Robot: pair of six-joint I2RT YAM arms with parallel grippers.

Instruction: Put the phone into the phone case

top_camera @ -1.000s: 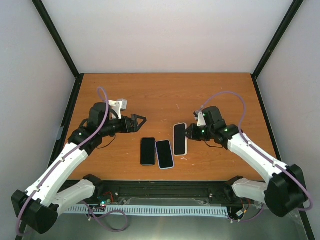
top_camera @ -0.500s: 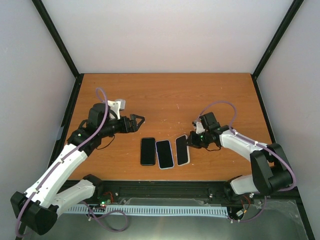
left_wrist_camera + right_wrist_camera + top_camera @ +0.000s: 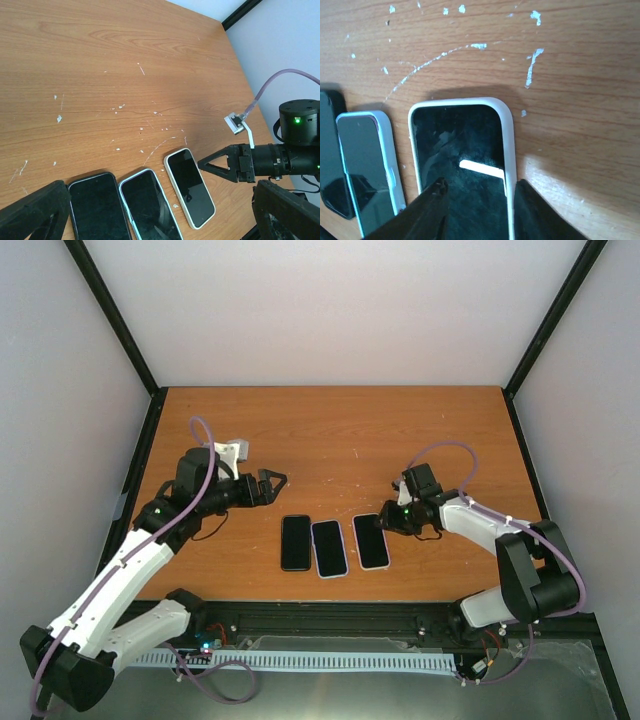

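The wooden table (image 3: 125,65), marked with scattered white flecks and scratches, carries three phones lying flat, screen up and side by side along the lower edge of the view: a black-edged phone (image 3: 97,207) on the left, a pale-blue-edged phone (image 3: 150,205) in the middle and a white-edged phone (image 3: 190,187) on the right. The right gripper (image 3: 212,165) reaches in from the right, its pointed tip just beside the long right edge of the white-edged phone; contact cannot be confirmed. The left gripper's fingers (image 3: 35,210) stand wide apart at the two lower corners, with nothing held between them.
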